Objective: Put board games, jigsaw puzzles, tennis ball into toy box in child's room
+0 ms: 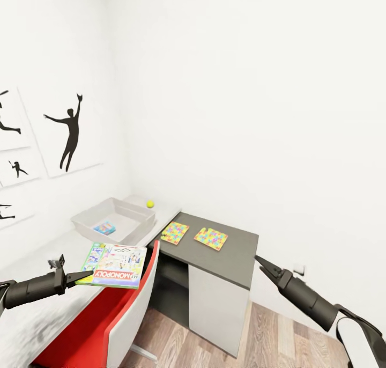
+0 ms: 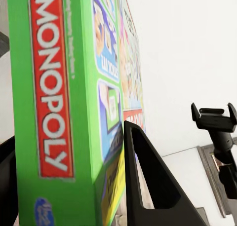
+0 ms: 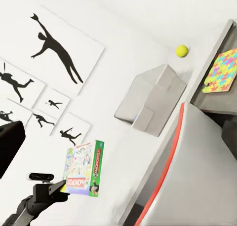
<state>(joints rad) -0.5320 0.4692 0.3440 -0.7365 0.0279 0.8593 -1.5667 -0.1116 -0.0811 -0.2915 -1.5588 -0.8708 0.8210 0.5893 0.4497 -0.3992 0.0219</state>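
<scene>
My left gripper (image 1: 87,275) is shut on the edge of a white-and-green Monopoly board game (image 1: 114,264), holding it flat in the air over the pale table (image 1: 51,250) and short of the toy box (image 1: 119,213). Up close, the game's green side (image 2: 59,107) sits against one finger (image 2: 148,191). A blue board game (image 1: 104,228) lies inside the toy box. The tennis ball (image 1: 150,203) rests behind the box, near the wall. Two jigsaw puzzles (image 1: 175,233) (image 1: 210,238) lie on the dark grey section. My right gripper (image 1: 261,261) hovers open beside that section, holding nothing.
A red and white chair (image 1: 120,309) stands tucked against the table, below the held game. Silhouette pictures (image 1: 68,132) hang on the left wall. Wood floor (image 1: 268,336) lies at the right. From the right wrist, the toy box (image 3: 150,100), ball (image 3: 181,50) and held game (image 3: 84,169) all show.
</scene>
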